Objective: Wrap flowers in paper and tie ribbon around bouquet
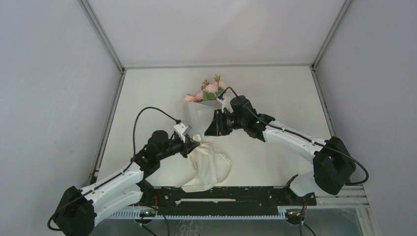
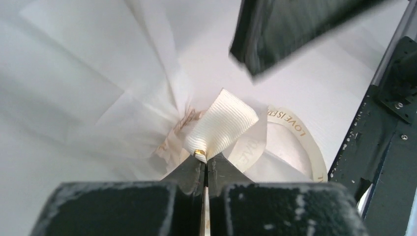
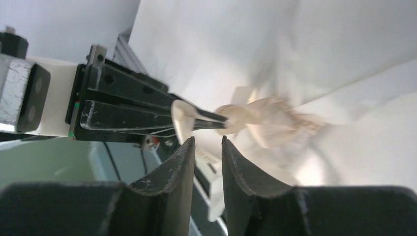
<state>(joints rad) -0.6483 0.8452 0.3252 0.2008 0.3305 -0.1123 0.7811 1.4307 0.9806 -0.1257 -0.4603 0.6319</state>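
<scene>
Left wrist view: left gripper (image 2: 205, 164) pinches the ribbon (image 2: 223, 125) end at 6 o'clock of the bouquet (image 1: 201, 118) (flowers (image 1: 209, 91) at 12). Right gripper (image 3: 206, 147), jaws narrowly apart, seems empty; pull gently, with even tension.

Bright even diffuse light, soft shadows. Top view sharp; wrist views motion-blurred, paper (image 2: 74, 88) near blown out.

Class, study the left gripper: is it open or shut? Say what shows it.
The left gripper is shut on the ribbon: in its wrist view the fingers meet, pinching a fold of cream ribbon at their tips.
</scene>
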